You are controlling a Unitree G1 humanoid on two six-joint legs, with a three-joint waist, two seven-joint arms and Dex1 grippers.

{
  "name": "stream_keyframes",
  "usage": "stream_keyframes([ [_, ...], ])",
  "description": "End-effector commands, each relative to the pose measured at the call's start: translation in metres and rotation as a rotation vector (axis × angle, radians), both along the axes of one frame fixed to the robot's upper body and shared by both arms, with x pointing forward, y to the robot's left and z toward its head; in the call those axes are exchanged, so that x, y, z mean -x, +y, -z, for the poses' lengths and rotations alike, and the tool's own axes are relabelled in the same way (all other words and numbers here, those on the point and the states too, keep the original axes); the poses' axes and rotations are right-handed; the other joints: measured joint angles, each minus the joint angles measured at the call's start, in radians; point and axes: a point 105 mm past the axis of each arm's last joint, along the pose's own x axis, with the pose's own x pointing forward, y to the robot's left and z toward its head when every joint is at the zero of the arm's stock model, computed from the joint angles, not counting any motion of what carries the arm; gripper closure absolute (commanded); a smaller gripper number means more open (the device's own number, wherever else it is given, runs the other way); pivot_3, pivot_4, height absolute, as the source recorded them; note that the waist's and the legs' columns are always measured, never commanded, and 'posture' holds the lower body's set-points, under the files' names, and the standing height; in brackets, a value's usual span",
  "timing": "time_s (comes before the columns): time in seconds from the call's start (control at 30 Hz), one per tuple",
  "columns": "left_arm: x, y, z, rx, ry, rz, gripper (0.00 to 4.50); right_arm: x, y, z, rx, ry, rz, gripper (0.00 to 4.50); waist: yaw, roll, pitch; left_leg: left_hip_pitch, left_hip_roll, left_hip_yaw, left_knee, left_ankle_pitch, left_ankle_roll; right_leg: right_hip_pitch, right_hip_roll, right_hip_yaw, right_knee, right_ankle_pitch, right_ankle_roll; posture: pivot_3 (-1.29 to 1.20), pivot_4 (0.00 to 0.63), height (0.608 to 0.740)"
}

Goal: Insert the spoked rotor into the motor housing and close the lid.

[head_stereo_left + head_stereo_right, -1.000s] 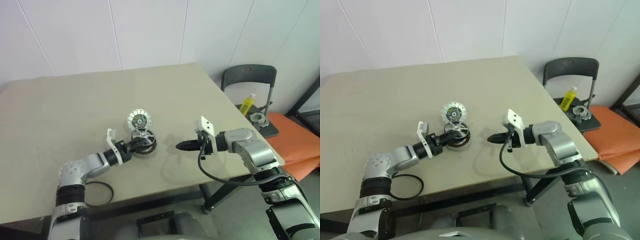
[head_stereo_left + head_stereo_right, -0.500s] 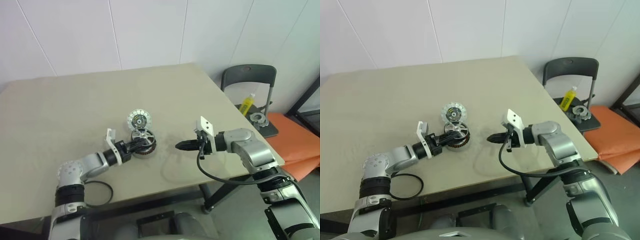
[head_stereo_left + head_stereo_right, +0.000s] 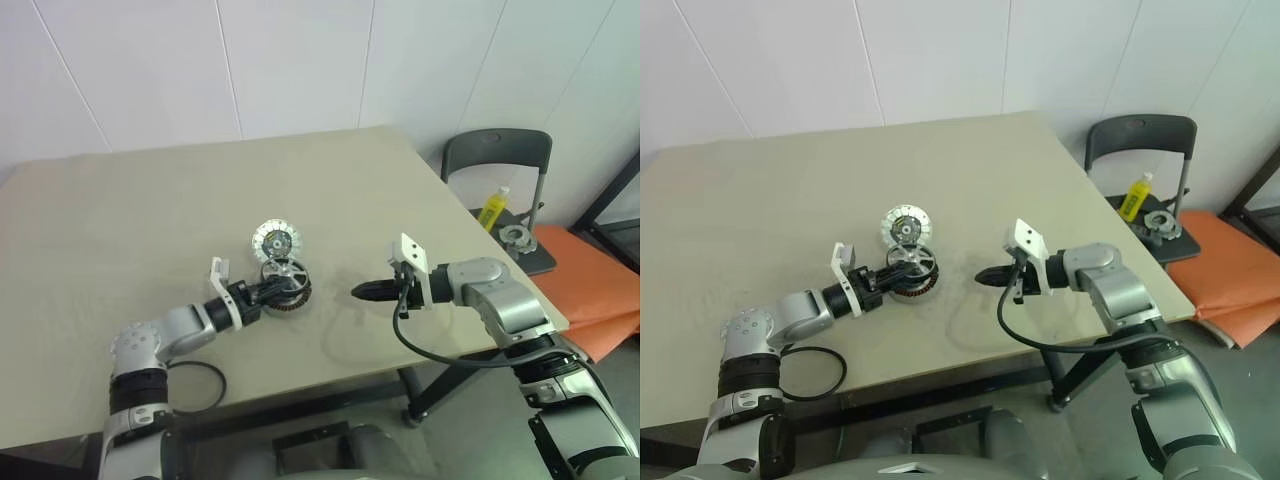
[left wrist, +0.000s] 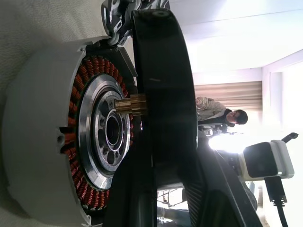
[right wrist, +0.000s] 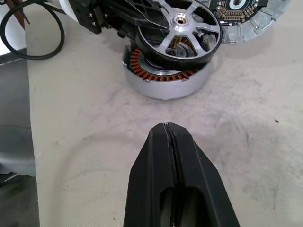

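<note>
1. Nothing much has moved since a second ago: both arms sit where they were, and I still have the rotor poised over the housing.
2. My left gripper (image 5: 124, 23) is pinching the spoked rotor (image 5: 179, 33) by its rim, holding it tilted just above the motor housing (image 5: 165, 80), near the middle of the table (image 3: 150, 220).
3. My right gripper (image 5: 169, 130) hangs to the right of the housing, well apart from it, fingers pressed together on nothing.
4. As I judge it, the rotor's shaft is lined up near the housing's centre but not seated; the copper winding ring shows bare beneath it.
5. The lid (image 3: 273, 240) lies just beyond the housing, on its far side, untouched, so seating and closing are both left.
</note>
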Motion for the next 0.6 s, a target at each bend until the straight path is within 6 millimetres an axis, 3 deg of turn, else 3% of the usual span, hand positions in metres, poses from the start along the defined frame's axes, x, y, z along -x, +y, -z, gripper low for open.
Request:
stream_keyframes([
  [0.03, 0.0045, 0.0094, 0.0028, 0.008, 0.018, -0.021, 4.06, -0.0038, 0.0020, -0.0102, -0.010, -0.046, -0.010, 4.50, 0.000, 0.000, 0.000, 0.000, 0.000, 0.000, 0.000, 0.000, 0.000, 0.000, 0.000, 0.000, 0.000, 0.000, 0.000, 0.00, 0.000, 0.740],
  [0.6, 0.0092, 0.0088, 0.0014, 0.010, 0.028, -0.038, 4.06, -0.0051, 0.0010, -0.0069, 0.004, -0.048, -0.005, 4.50, -0.003, 0.000, 0.000, 0.000, 0.000, 0.000, 0.000, 0.000, 0.000, 0.000, 0.000, 0.000, 0.000, 0.000, 0.000, 0.00, 0.000, 0.740],
])
